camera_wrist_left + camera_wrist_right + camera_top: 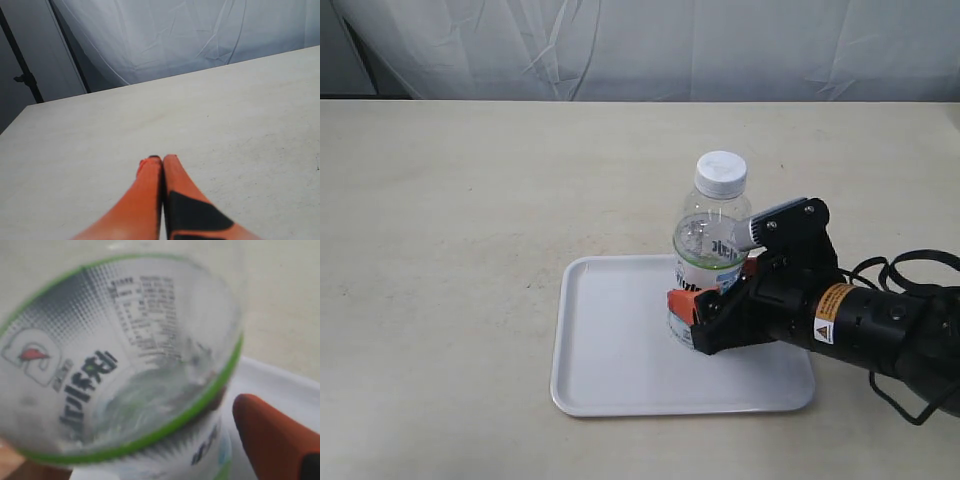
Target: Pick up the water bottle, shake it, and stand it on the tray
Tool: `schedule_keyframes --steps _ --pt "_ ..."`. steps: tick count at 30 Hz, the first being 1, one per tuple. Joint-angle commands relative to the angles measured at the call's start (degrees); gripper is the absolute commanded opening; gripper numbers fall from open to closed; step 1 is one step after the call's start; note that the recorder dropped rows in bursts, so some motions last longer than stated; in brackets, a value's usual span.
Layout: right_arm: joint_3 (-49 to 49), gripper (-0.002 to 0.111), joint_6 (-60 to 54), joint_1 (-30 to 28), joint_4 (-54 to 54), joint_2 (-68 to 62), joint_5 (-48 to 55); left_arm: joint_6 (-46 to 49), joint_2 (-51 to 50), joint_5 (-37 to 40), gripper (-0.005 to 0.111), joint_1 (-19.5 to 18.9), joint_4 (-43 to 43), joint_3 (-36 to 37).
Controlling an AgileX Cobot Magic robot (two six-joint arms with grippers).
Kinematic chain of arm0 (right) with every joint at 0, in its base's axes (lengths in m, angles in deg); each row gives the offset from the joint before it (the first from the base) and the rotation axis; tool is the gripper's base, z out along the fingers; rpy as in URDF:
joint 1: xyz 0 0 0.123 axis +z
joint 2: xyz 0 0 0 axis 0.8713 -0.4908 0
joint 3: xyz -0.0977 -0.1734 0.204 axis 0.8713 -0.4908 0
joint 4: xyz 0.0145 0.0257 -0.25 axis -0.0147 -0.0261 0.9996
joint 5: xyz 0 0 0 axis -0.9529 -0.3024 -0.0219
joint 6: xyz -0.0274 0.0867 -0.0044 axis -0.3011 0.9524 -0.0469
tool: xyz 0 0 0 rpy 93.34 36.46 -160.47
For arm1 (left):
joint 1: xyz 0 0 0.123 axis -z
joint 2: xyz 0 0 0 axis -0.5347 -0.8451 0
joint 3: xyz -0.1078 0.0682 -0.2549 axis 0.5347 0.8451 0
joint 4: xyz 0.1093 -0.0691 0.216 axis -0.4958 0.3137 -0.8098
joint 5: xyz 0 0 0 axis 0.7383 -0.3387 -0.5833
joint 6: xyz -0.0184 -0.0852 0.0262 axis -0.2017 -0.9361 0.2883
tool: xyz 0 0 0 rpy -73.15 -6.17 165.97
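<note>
The water bottle (712, 225), clear with a white cap and a green-edged label, stands upright on the white tray (610, 350), toward its right half. My right gripper (712, 288) reaches in from the right and brackets the bottle's lower body. In the right wrist view the bottle (125, 355) fills the picture between the jaws of my right gripper (125, 440). One orange finger (272, 440) stands a thin gap off the bottle's side, with tray (280, 385) showing between, so the gripper is open. My left gripper (162, 160) is shut and empty over bare tabletop, outside the exterior view.
The beige table (450, 250) stretches around the tray. A white curtain (640, 45) hangs behind the far edge. The right arm's black cables (910, 265) loop over the table at the right.
</note>
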Motion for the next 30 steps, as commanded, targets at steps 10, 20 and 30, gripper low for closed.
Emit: schedule_keyframes --steps 10,20,30 --pt "-3.2 0.080 5.9 -0.1 1.3 2.1 5.4 -0.2 0.3 -0.6 0.000 0.0 0.1 0.2" --pt "-9.3 0.028 11.8 -0.1 2.4 14.0 10.6 -0.2 0.3 -0.6 0.000 0.0 0.1 0.2" --pt "-15.2 0.000 27.6 -0.1 11.7 31.7 16.6 -0.2 0.3 -0.6 0.000 0.0 0.1 0.2"
